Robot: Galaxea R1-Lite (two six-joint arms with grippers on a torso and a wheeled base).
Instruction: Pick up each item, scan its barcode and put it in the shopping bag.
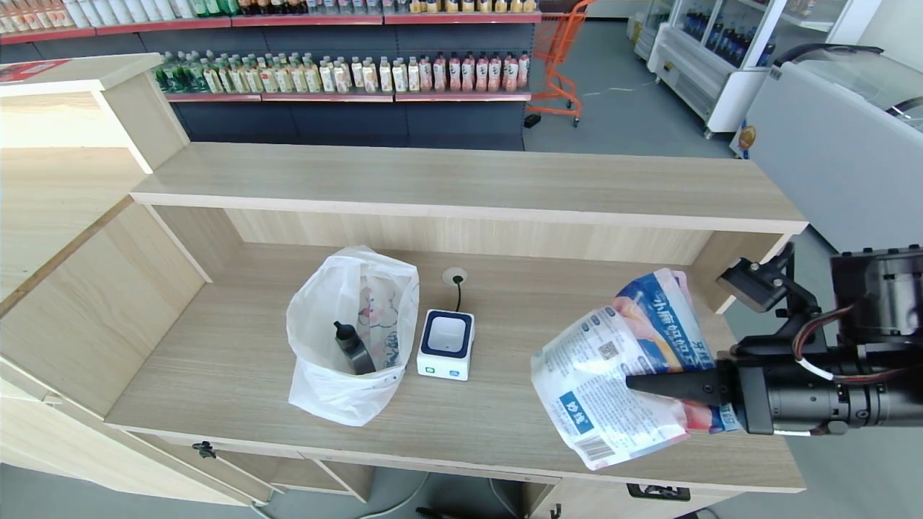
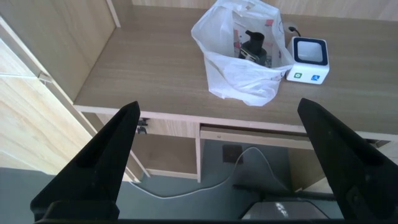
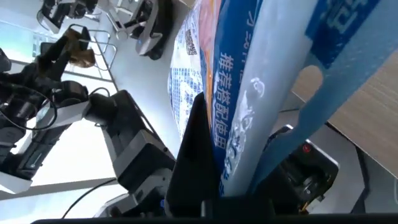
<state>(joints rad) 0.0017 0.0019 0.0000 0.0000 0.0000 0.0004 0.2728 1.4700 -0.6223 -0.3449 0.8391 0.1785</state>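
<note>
The left gripper [image 2: 219,106] hangs off the near edge of the pale wooden checkout counter [image 1: 216,375], out over the floor, its two black fingers [image 2: 99,162] spread wide apart with nothing between them. At the near right of the counter, the right gripper [image 1: 649,386] is clamped on a blue-and-white printed plastic food packet [image 1: 598,382], held up above the surface with a barcode at its near lower corner; the right wrist view shows the packet [image 3: 249,93] edge-on, pressed against a black finger [image 3: 193,162].

Farther in, left of centre, a white thin plastic shopping bag [image 1: 324,389] stands open on the counter. Inside it are a black bottle [image 1: 352,347] and a pale printed pack with pink markings [image 1: 378,317]. Just right of the bag sits a small white box-shaped barcode scanner with a dark blue frame [image 1: 447,344]. Its black cable [image 1: 458,292] runs away to a round hole in the counter.

Beyond rises the counter's raised wooden ledge [image 1: 461,176], then red-edged store shelves lined with bottles [image 1: 346,72] and, to their right, an orange wire trolley [image 1: 559,50].
</note>
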